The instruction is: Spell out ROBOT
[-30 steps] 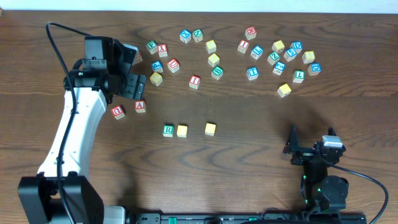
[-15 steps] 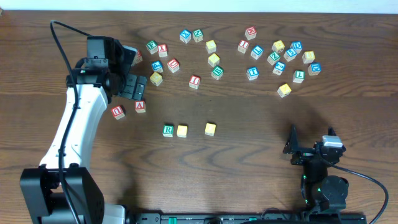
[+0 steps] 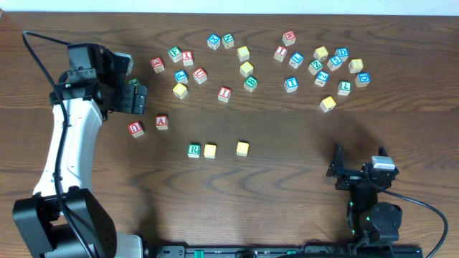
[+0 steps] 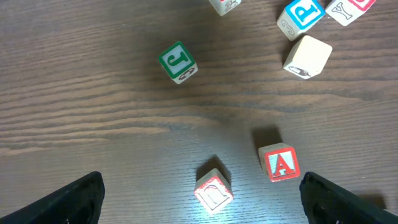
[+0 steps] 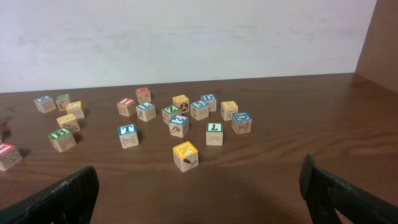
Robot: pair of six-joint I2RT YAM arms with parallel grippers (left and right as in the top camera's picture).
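row so far sits on the near-centre of the table [image 3: 287, 201]: green r cube [image 3: 193, 150], first yellow cube [image 3: 209, 150] just beside it on its right, second yellow cube [image 3: 242, 148] further right with a gap between the two, looks like the b slot. blue t cube [image 3: 290, 84] is in the far scatter, right of centre, with bare table on its near side. b cube: can't read it out for certain from overhead, letters too small. left claw [image 3: 138, 100] hangs over the far-left area, fingers spread wide, nothing between them; its wrist view looks down on the red a cube [image 4: 279, 163] and red u cube [image 4: 213, 190], neither wanted. right claw [image 3: 357, 161] is parked near-right, fingers wide, empty. handling guess: small wooden cubes, so light, rigid, not fragile, smooth enough to skid if nudged. take hold across two opposite flat side faces, around mid-height, fingers square to the faces; a pinch on corners would likely spin the cube and lose the letter orientation. for the gap slot, grip the faces fore and aft of the row so the fingers don't hit the yellow neighbours.
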